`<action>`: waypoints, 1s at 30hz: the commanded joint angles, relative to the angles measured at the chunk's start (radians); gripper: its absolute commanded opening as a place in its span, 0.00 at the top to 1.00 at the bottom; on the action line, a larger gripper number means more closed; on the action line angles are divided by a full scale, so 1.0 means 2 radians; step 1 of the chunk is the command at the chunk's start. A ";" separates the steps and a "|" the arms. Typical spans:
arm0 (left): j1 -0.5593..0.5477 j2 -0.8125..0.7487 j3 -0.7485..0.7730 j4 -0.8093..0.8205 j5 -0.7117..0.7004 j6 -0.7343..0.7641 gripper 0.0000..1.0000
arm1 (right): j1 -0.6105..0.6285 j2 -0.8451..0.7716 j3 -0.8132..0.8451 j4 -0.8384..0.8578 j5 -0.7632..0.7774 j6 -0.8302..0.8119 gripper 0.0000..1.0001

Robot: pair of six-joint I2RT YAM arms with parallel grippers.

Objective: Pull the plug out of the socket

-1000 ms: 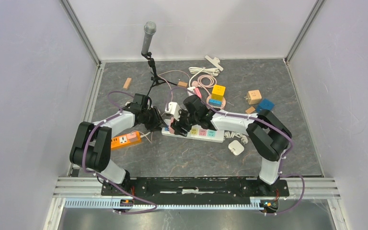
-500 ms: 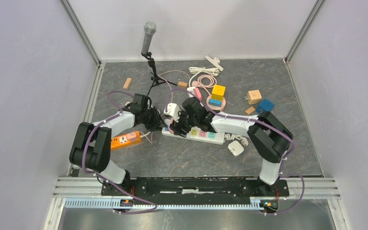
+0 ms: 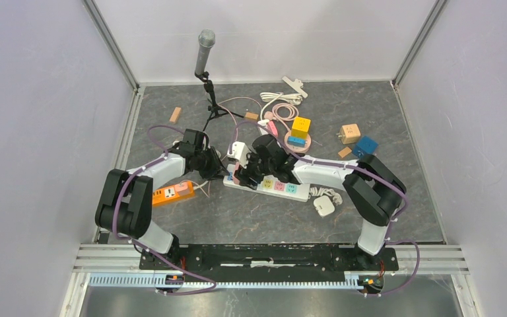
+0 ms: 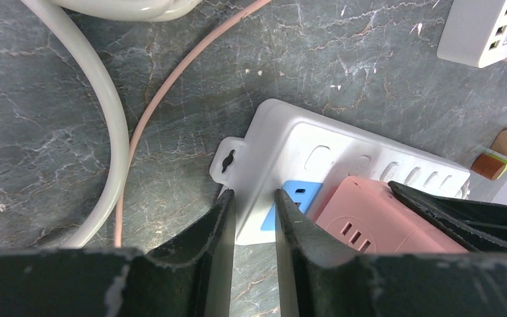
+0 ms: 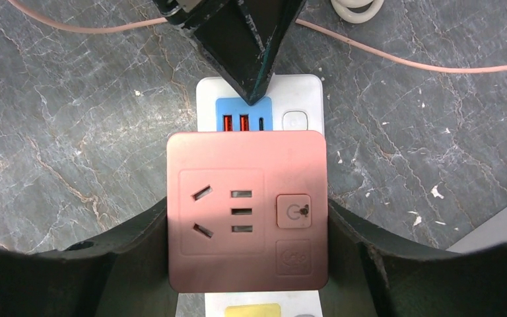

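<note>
A white power strip [image 3: 274,186] lies mid-table with coloured sockets. A pink plug block [image 5: 247,211] sits in the socket next to the strip's blue USB panel [image 5: 243,122]. My right gripper [image 5: 247,228] is shut on the pink plug, one finger on each side; it also shows in the top view [image 3: 245,173]. My left gripper [image 4: 254,198] is shut on the end of the power strip [image 4: 284,142] beside the blue panel; in the top view it is at the strip's left end [image 3: 219,168]. The plug's pins are hidden.
A microphone stand [image 3: 204,53] stands behind. An orange power strip [image 3: 173,192] lies at the left. A white adapter [image 3: 239,150], white charger [image 3: 324,206], yellow cube [image 3: 300,125], beige cube [image 3: 350,133], blue cube [image 3: 366,145] and pink cable [image 3: 280,109] lie around. A white cable [image 4: 109,125] runs beside the left gripper.
The right gripper with the pink plug has stayed in place, and the strip's right end and the white charger moved a little. The left gripper stays on the strip's end.
</note>
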 commanded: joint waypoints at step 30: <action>-0.005 -0.075 0.185 -0.156 -0.082 0.061 0.32 | -0.122 -0.249 -0.037 -0.078 0.309 0.161 1.00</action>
